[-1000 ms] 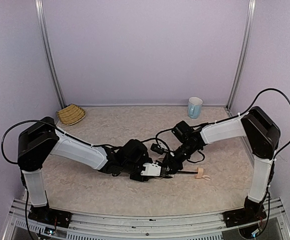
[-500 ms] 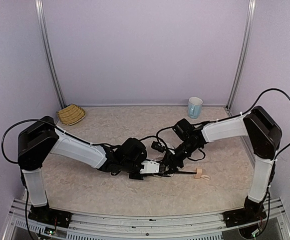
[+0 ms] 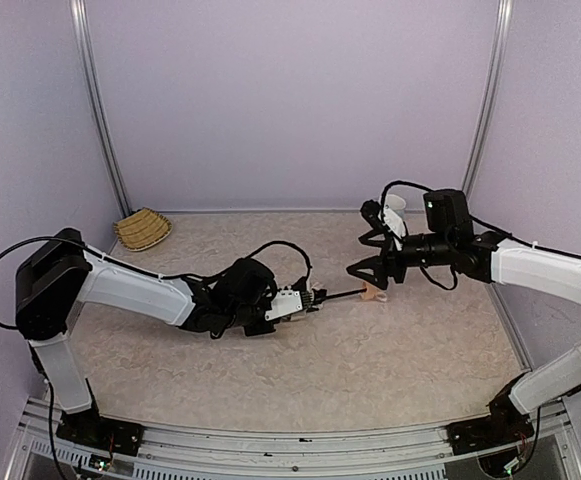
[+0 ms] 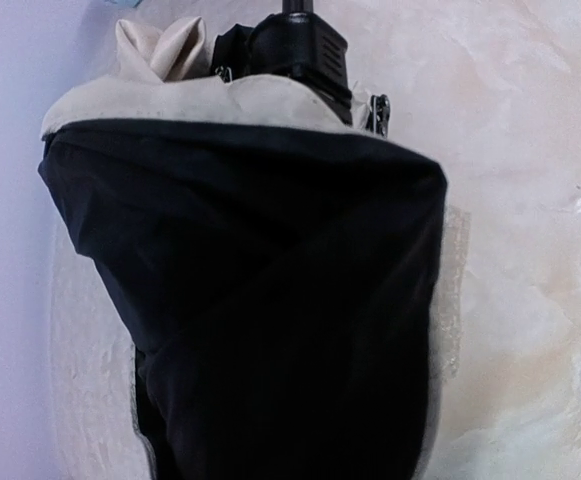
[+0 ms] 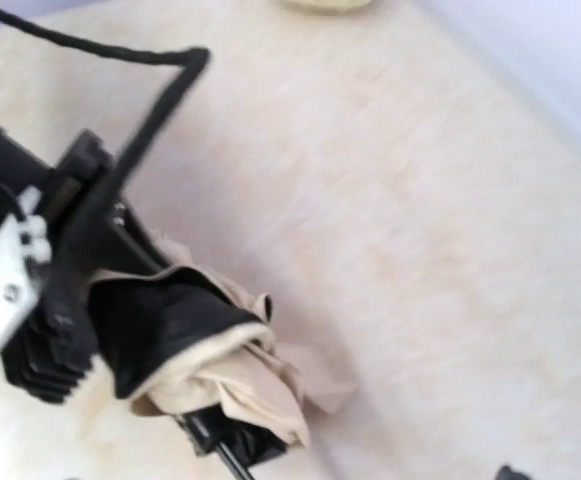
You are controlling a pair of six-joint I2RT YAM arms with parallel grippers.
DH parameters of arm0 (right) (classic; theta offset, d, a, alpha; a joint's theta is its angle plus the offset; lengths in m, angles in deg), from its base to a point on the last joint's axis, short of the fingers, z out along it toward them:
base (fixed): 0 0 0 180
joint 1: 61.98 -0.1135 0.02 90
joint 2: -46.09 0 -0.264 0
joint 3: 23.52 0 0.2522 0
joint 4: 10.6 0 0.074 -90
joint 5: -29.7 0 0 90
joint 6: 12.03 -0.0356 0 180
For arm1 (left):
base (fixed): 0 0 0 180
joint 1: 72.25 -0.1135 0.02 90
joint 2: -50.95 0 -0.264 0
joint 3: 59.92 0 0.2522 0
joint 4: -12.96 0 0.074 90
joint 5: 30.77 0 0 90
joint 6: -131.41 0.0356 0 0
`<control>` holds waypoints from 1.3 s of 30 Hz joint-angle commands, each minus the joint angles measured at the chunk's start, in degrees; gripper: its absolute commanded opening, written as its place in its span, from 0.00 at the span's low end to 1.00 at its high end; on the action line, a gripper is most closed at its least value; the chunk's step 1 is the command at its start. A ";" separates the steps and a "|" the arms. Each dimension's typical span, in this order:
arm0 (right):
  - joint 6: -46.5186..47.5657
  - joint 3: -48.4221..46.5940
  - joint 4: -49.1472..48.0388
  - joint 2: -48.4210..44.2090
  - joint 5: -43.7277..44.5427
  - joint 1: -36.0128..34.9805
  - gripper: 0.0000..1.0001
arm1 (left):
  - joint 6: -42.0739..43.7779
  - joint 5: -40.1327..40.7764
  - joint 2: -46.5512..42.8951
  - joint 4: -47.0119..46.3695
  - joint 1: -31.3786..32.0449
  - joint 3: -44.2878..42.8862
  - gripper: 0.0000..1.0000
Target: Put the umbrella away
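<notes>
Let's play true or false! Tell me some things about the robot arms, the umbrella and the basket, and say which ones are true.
1. The left gripper is clamped on the umbrella. True.
2. The right gripper is squeezed shut. False: its jaws stand wide apart.
3. The umbrella is lying in the basket. False: it is out in the middle of the table, well away from the basket.
4. The basket sits in the far left corner of the table. True.
5. The umbrella's handle is at the end nearer the right gripper. True.
</notes>
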 commanded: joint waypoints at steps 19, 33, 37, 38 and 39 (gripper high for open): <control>-17.20 25.13 -48.01 -11.86 -17.97 -0.98 0.90 | 5.40 5.45 -16.69 9.64 -0.49 -23.08 0.00; -20.34 13.16 -60.32 10.87 -25.92 -3.46 0.96 | 6.28 1.71 -17.89 15.66 1.98 -31.40 0.00; -22.34 14.29 -65.56 12.66 -29.53 -5.75 0.97 | 5.91 1.34 -17.35 16.20 2.01 -32.69 0.00; -22.17 14.37 -65.37 12.94 -29.88 -6.07 0.97 | 5.89 0.95 -17.27 16.34 2.08 -32.81 0.00; -21.72 14.10 -64.02 13.26 -30.08 -6.28 0.96 | 5.96 0.57 -17.33 16.41 2.23 -32.83 0.00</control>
